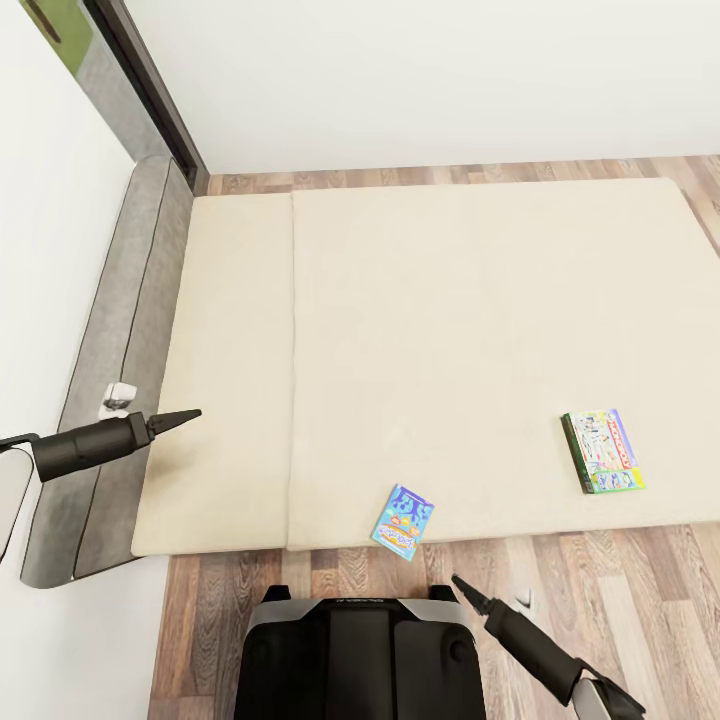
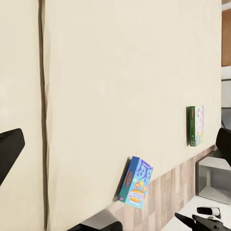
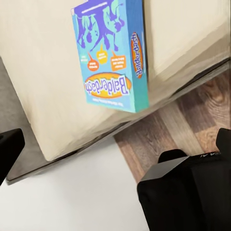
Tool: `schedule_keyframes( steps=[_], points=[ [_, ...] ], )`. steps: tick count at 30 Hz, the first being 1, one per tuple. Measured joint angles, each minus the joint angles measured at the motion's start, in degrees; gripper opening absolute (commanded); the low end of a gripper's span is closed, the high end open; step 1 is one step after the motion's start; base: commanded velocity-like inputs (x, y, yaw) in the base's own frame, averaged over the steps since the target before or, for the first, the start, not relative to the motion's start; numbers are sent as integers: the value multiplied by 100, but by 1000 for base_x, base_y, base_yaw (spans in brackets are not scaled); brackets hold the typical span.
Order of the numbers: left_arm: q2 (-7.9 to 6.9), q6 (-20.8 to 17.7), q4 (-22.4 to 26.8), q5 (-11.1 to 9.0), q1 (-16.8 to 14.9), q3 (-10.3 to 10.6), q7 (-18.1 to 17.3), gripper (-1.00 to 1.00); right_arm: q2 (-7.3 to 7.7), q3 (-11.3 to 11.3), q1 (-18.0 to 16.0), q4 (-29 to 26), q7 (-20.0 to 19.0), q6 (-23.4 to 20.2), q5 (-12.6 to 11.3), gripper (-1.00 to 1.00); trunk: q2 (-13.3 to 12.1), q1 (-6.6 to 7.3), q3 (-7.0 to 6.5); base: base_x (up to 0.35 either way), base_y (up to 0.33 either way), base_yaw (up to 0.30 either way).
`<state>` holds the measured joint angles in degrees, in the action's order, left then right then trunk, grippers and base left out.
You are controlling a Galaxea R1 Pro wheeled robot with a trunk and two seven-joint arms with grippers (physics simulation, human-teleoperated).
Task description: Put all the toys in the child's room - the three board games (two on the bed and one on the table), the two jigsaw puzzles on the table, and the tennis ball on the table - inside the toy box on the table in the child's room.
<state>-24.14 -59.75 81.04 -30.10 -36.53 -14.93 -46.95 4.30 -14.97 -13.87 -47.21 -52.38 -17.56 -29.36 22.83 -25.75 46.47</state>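
The beige bed [image 1: 450, 300] spreads out in front of me. A small blue board game [image 1: 403, 521] lies near its front edge, partly over the rim. In the right wrist view this blue box [image 3: 111, 57] is close, just ahead of the open fingers. A white and green Monopoly board game [image 1: 602, 451] lies further right on the mattress; it is also in the left wrist view [image 2: 196, 125]. My left gripper [image 1: 190, 414] hovers open over the bed's left strip. My right gripper [image 1: 462, 583] is open above the floor, short of the blue box. Toy box, table, jigsaw puzzles and tennis ball are out of view.
A grey headboard [image 1: 120, 330] runs along the left wall. Wooden floor [image 1: 620, 600] lies between my base [image 1: 360, 655] and the bed. A dark door frame [image 1: 150, 90] stands at the far left corner.
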Motion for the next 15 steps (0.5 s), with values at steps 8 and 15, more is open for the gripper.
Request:
schedule_keyframes(
  steps=[8, 15],
  points=[
    [-2, 0, 0, 0, 0, 2, 0, 100, -24, 74, -46, 105, 59, 40, 15, 100, 0, 0, 0, 0, 0, 0],
    [1, 0, 0, 0, 0, 3, 0, 100, -26, 366, -310, 564, 112, 121, 67, 100, 0, 0, 0, 0, 0, 0]
  ],
)
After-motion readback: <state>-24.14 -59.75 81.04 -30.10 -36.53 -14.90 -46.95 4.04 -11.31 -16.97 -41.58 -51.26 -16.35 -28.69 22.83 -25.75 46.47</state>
